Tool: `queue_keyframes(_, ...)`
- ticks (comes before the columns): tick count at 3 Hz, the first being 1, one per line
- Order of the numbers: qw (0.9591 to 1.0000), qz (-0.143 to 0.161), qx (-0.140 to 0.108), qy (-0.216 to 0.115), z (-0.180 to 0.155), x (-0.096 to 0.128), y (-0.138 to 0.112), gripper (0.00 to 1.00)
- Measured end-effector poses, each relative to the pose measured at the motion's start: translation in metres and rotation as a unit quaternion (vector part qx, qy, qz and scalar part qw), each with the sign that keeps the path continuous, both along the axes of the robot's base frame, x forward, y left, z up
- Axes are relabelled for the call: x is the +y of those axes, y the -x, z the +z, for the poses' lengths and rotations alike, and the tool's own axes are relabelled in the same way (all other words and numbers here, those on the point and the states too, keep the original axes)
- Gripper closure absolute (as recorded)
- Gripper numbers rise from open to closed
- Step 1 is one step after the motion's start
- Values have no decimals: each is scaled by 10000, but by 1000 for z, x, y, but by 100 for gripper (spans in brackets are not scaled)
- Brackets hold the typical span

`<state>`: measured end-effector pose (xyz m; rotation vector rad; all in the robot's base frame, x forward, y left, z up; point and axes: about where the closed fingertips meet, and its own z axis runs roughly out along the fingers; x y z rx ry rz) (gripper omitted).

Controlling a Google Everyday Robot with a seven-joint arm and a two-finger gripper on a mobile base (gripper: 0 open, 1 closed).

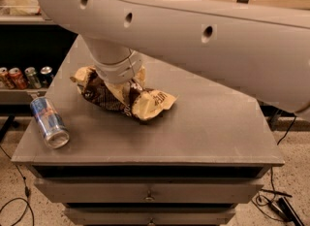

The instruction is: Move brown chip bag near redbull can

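The brown chip bag [123, 96] lies crumpled on the grey cabinet top [213, 128], left of centre, with cream ends at its left and right. My gripper [116, 82] comes down at a slant onto the middle of the bag, and the thick wrist hides where it meets the foil. The redbull can [49, 122] lies on its side near the front left corner, its silver top toward the front edge. It is about a can's length to the left of the bag.
My large grey arm [193, 31] spans the top of the view. A row of small cans [24, 77] stands on a dark shelf at far left. The cabinet has drawers [150, 193] below, and cables [276, 201] lie on the floor.
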<state>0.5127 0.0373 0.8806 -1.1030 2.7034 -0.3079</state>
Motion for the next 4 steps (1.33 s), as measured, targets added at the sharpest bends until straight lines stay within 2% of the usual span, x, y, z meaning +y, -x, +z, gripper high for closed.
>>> queue_keyframes(1,10000,0,1,-1,0,0,0,100)
queue_keyframes(2,10000,12,37,-37,0,1,0,83)
queue_keyframes(3,10000,12,39,-38,0,1,0,58)
queue_keyframes(4,9997,48,159,-149,-5,3,-3,36)
